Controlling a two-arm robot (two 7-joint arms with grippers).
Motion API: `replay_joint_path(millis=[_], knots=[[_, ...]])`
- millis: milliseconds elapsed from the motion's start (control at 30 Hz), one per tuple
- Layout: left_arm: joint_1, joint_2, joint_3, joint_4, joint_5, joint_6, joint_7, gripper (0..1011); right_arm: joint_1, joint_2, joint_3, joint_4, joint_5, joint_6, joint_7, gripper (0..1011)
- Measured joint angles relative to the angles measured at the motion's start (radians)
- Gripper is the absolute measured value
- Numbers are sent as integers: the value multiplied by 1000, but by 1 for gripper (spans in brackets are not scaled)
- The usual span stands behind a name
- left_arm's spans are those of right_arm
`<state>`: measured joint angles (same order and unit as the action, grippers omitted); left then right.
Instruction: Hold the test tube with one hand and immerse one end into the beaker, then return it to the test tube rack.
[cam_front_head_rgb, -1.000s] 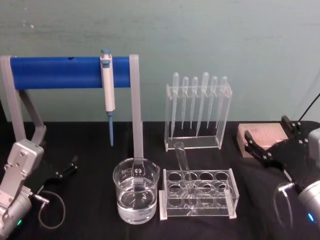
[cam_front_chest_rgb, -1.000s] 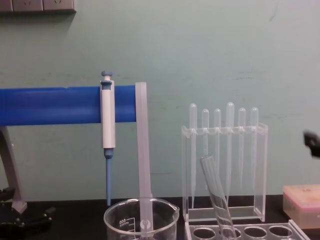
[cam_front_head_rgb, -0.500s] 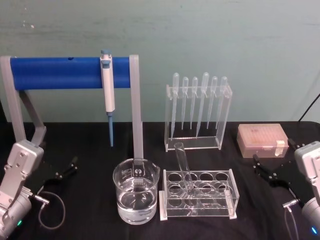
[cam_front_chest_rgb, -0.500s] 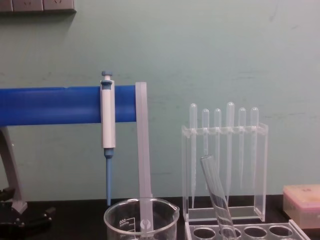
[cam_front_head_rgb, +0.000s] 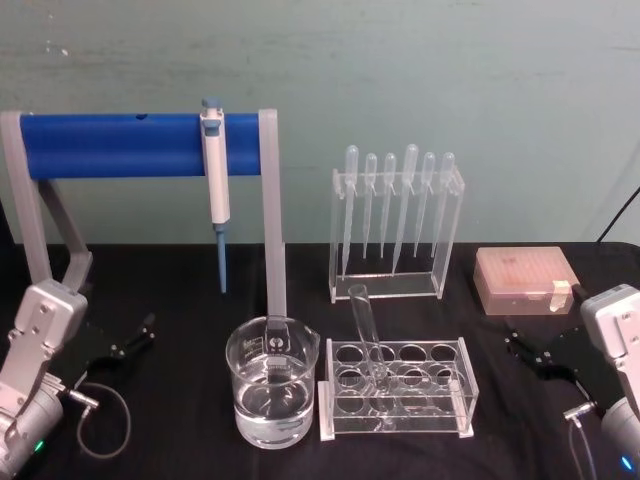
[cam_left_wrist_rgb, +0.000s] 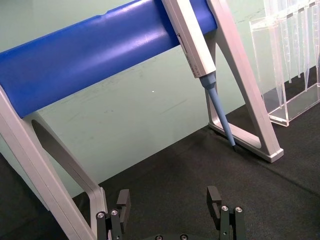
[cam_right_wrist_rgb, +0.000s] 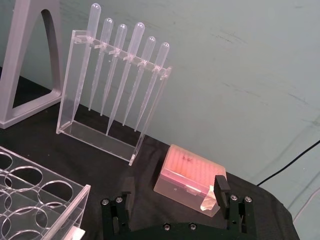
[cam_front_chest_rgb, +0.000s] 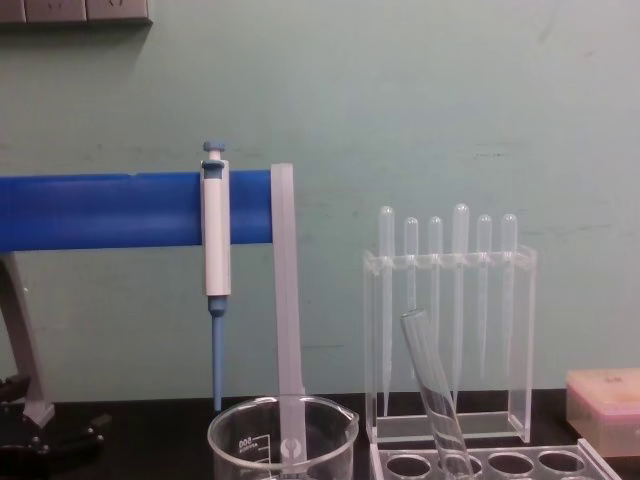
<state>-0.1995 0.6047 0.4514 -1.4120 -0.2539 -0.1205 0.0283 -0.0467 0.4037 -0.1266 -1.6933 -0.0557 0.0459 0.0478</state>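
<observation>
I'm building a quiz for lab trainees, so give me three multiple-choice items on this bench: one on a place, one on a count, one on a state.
1. Where is the test tube?
A. Leaning in the clear rack
B. Inside the beaker
C. Held by a gripper

2. How many pipettes hang in the stand?
A. Four
B. Six
C. Eight

3. How is the right gripper?
A. Shut on the tube
B. Shut on nothing
C. Open, holding nothing

Answers: 1 A, the tube rests tilted in a rack hole; 2 B, six bulbs show in a row; 3 C, its fingers stand apart with nothing between them.
</observation>
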Motion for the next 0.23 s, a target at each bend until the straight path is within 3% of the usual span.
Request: replay_joint_path(millis=[233], knots=[[0, 0, 0, 0, 0, 0, 0, 1000, 0, 0, -1, 1, 0, -4, -2, 1003]])
